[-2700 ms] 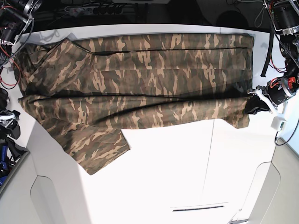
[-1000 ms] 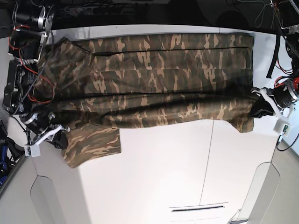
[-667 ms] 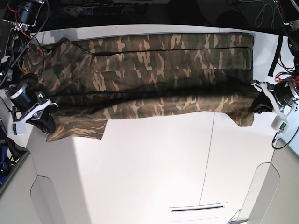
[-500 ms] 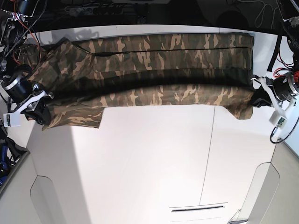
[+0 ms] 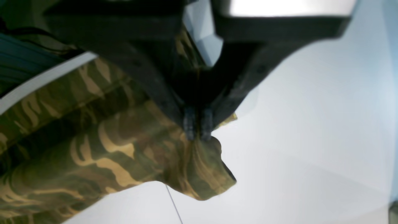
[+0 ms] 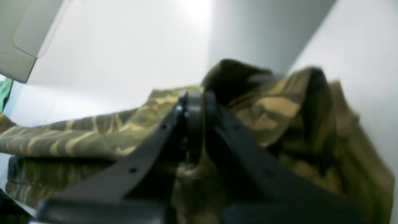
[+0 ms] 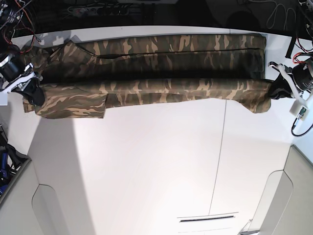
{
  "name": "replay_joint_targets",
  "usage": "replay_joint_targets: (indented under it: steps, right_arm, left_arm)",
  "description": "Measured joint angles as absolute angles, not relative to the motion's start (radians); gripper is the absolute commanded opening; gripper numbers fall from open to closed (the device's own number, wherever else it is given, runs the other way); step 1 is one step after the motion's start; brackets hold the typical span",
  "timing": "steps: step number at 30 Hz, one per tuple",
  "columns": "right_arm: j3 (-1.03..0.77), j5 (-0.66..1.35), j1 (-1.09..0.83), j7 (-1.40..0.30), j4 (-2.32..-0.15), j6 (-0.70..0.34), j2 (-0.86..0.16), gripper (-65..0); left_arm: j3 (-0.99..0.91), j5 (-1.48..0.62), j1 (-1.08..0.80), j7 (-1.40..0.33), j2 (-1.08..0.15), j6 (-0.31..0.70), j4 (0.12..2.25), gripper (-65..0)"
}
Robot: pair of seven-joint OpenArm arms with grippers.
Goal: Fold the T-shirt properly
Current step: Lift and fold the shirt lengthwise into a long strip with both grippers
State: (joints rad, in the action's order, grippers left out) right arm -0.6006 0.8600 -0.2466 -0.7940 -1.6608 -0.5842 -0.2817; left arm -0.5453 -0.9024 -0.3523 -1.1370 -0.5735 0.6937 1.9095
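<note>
Shirt: camouflage T-shirt (image 7: 146, 68) spread long across the far part of the white table (image 7: 161, 166), stretched between the two grippers; its near edge is raised into a fold over the rest of the cloth.
Left gripper: (image 5: 197, 132) jaws closed together on a bunched corner of the shirt; fingertips (image 5: 190, 124) pressed side by side with cloth squeezed between. In the base view it sits at the shirt's right end (image 7: 279, 90).
Cloth at left gripper: a short flap hangs just below the fingertips, above bare tabletop; the rest of the shirt trails away to the gripper's left side in the wrist view.
Right gripper: (image 6: 194, 107) jaws closed, pinching a gathered ridge of cloth; picture blurred, but the tips meet with fabric between them. In the base view it sits at the shirt's left end (image 7: 32, 90).
Cloth at right gripper: folds heap up beyond and to the right of the tips; a long band runs off to the left.
Sleeve: a short sleeve panel (image 7: 73, 105) hangs just beside the right gripper, above the table.
Table: bare white surface on the near side of both grippers; a thin seam (image 7: 220, 152) runs across it.
</note>
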Motion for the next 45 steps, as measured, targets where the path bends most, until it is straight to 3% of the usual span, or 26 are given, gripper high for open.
replay_joint_targets:
  steps: [13, 19, 23, 24, 26, 27, 29, 34, 40, 42, 45]
  right_arm:
    - [-0.602, 0.873, -0.369, -0.790, -1.661, -0.583, -0.174, -65.0]
    - [-0.602, 0.850, -0.374, -0.786, -1.661, -0.583, -0.111, -65.0]
    - [-0.602, 0.816, -0.377, -0.787, -1.661, -0.583, -0.099, -65.0]
    - [-0.602, 0.803, -0.377, -0.787, -1.661, -0.583, -0.099, -63.5]
    - [-0.602, 0.801, -0.377, -0.787, -1.661, -0.583, -0.099, -45.8]
    - [-0.602, 0.799, -0.377, -0.791, -1.661, -0.584, -0.100, -39.9]
    - [-0.609, 0.800, -0.377, -0.808, -1.661, -0.583, -0.104, -36.4]
    - [-0.723, 0.857, -0.377, -0.846, -1.679, -0.583, -0.108, -36.4]
    - [-0.858, 0.914, -0.371, -0.862, -1.797, -0.581, -0.108, -37.0]
    - [-0.860, 0.925, -0.372, -0.862, -1.837, -0.583, -0.108, -41.3]
    - [-0.844, 0.929, -0.364, -0.862, -1.860, -0.584, -0.105, -58.0]
  left_arm:
    - [-0.546, -0.899, -0.474, -1.135, -0.576, 0.694, 1.906, -65.0]
    - [-0.548, -0.890, -0.476, -1.110, -0.544, 0.693, 1.857, -43.7]
    - [-0.547, -0.888, -0.476, -1.093, -0.526, 0.694, 1.803, -39.2]
    - [-0.548, -0.887, -0.476, -1.073, -0.527, 0.693, 1.796, -39.2]
    - [-0.548, -0.887, -0.476, -1.061, -0.529, 0.693, 1.790, -39.2]
    - [-0.548, -0.888, -0.476, -1.055, -0.529, 0.693, 1.790, -39.2]
    - [-0.548, -0.888, -0.472, -1.053, -0.529, 0.693, 1.789, -38.9]
    - [-0.548, -0.886, -0.471, -1.051, -0.529, 0.693, 1.789, -27.8]
    - [-0.548, -0.809, -0.471, -1.017, -0.529, 0.650, 1.789, -27.3]
    - [-0.558, -0.805, -0.471, -0.999, -0.529, 0.640, 1.789, -27.3]
    - [-0.596, -0.805, -0.471, -0.998, -0.524, 0.635, 1.789, -27.3]
